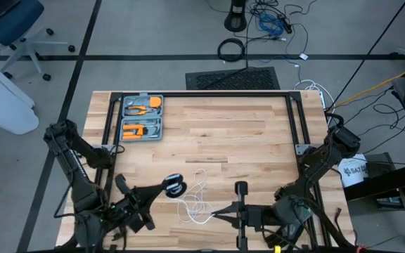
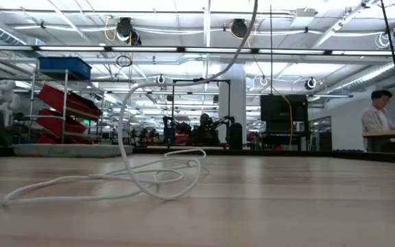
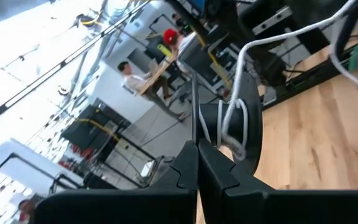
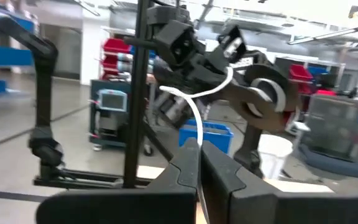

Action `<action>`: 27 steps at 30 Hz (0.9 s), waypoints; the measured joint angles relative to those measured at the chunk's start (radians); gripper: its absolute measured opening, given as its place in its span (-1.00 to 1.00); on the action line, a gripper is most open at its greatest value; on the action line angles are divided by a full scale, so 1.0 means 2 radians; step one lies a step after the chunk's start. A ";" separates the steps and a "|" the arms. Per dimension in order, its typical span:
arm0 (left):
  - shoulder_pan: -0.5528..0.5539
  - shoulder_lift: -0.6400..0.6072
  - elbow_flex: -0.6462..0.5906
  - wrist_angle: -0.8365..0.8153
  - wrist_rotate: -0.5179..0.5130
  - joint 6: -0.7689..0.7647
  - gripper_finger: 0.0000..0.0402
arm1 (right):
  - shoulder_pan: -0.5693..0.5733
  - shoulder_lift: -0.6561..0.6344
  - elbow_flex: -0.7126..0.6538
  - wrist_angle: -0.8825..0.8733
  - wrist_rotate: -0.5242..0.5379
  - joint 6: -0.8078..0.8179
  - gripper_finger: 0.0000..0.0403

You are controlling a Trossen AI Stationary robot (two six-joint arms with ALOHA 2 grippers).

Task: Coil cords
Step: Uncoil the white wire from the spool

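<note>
The thin white cord [image 1: 197, 200] lies in slack loops on the wooden table [image 1: 209, 133] near its front edge. One strand rises off the table out of the low view [image 2: 249, 27]. The small round black-and-silver reel [image 1: 174, 186] hangs above the table at the front left, with my left gripper [image 1: 162, 191] shut on it. A few turns of cord [image 3: 235, 127] sit around the reel. My right gripper [image 1: 214, 213] points toward the table's left and is shut on the cord, just right of the loops. My left gripper pinches the reel by a thin dark edge [image 3: 194, 121] that runs out from between its two fingertips. The fingers come level from the table's left. The reel is lifted clear of the table. My right gripper pinches a single strand of the cord [image 4: 197, 134] between its two fingertips, coming roughly level from the table's right. From the fingers the strand climbs in a curve to the reel [image 4: 267, 93]; the rest lies slack on the table.
A grey tool case [image 1: 141, 117] with orange tools lies open at the table's far left. Black frame rails [image 1: 202, 93] run along the far edge and both sides. Beyond the table are floor cables [image 1: 273, 21]; a white bucket [image 1: 354, 171] stands at the left.
</note>
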 joint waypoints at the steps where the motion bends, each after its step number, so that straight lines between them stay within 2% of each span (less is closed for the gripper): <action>1: 0.005 0.000 0.000 0.001 0.000 -0.003 -0.99 | -0.005 0.002 0.000 0.001 -0.009 0.007 -1.00; 5: 0.021 0.000 0.000 0.008 0.003 -0.026 -0.99 | -0.019 0.016 0.000 -0.002 -0.036 0.021 -1.00; 11: 0.022 0.000 0.000 0.044 0.015 -0.026 -0.99 | -0.042 0.039 0.000 -0.013 -0.038 0.041 -1.00; 19: 0.017 0.000 0.000 0.094 0.055 -0.009 -0.99 | -0.073 0.041 0.000 -0.128 -0.037 0.129 -1.00; 27: 0.005 0.000 0.000 0.111 0.080 0.002 -0.99 | -0.082 0.041 0.000 -0.181 -0.033 0.163 -1.00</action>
